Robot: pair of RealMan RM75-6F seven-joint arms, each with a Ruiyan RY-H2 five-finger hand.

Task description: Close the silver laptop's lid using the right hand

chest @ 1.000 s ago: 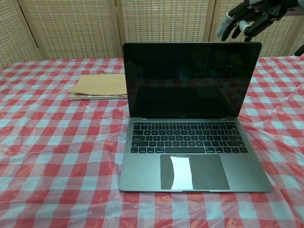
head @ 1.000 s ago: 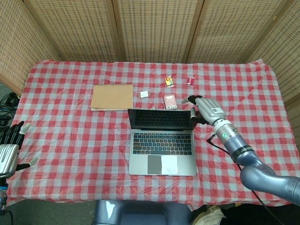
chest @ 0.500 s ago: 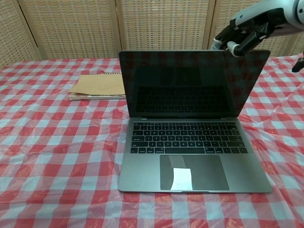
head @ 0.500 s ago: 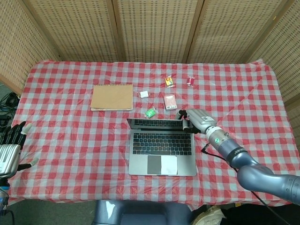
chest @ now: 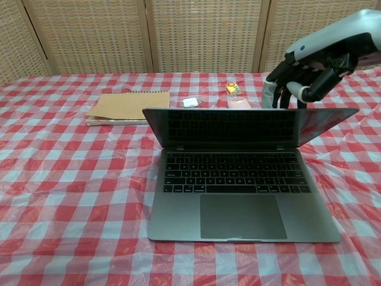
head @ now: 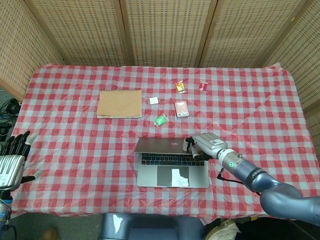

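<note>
The silver laptop (head: 172, 165) (chest: 238, 196) lies near the front edge of the checked table, its lid (chest: 250, 126) tilted well forward over the keyboard, about half shut. My right hand (head: 200, 146) (chest: 309, 74) rests on the back of the lid near its top right corner, fingertips (chest: 275, 95) curled over the upper edge. It holds nothing. My left hand (head: 12, 160) hangs off the table's left front corner, fingers spread and empty; the chest view does not show it.
A brown notebook (head: 119, 103) (chest: 122, 107) lies behind and left of the laptop. Small items sit behind it: a green piece (head: 160, 120), a white block (head: 154, 100), a pink packet (head: 181, 108), an orange packet (head: 181, 87), a red piece (head: 203, 86).
My right hand has come forward and down, pushing the lid from upright to about half shut. The green piece behind the laptop has come into sight. The left hand has barely moved.
</note>
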